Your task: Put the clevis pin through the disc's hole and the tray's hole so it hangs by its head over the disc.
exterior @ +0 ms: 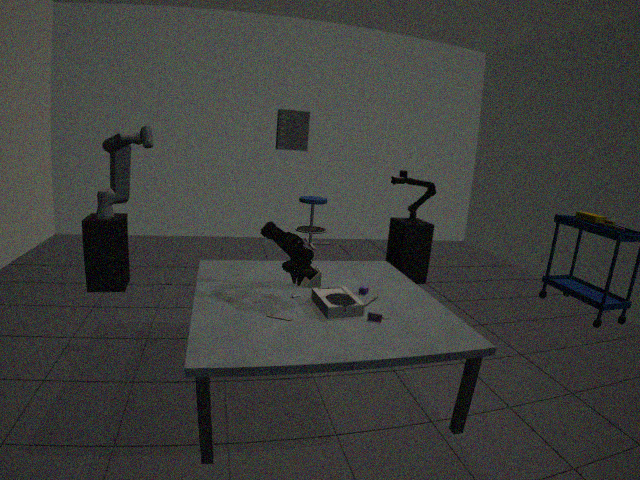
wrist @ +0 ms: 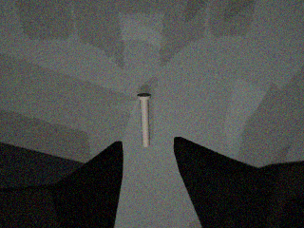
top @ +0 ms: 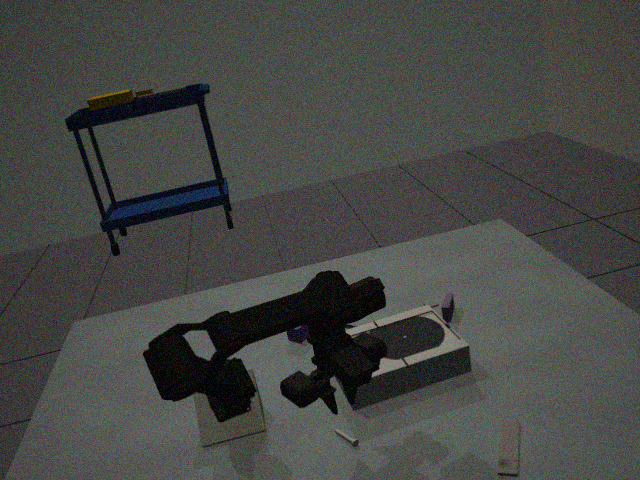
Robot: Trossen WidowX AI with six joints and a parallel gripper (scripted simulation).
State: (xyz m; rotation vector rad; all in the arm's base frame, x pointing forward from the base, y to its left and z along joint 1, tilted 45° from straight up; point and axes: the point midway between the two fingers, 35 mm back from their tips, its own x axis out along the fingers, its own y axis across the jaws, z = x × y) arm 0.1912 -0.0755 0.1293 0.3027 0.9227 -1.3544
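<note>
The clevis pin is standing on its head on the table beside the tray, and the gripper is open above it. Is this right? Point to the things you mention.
Not quite: the clevis pin (top: 346, 437) (wrist: 145, 123) is lying on its side, as the top view shows. The rest holds.
</note>
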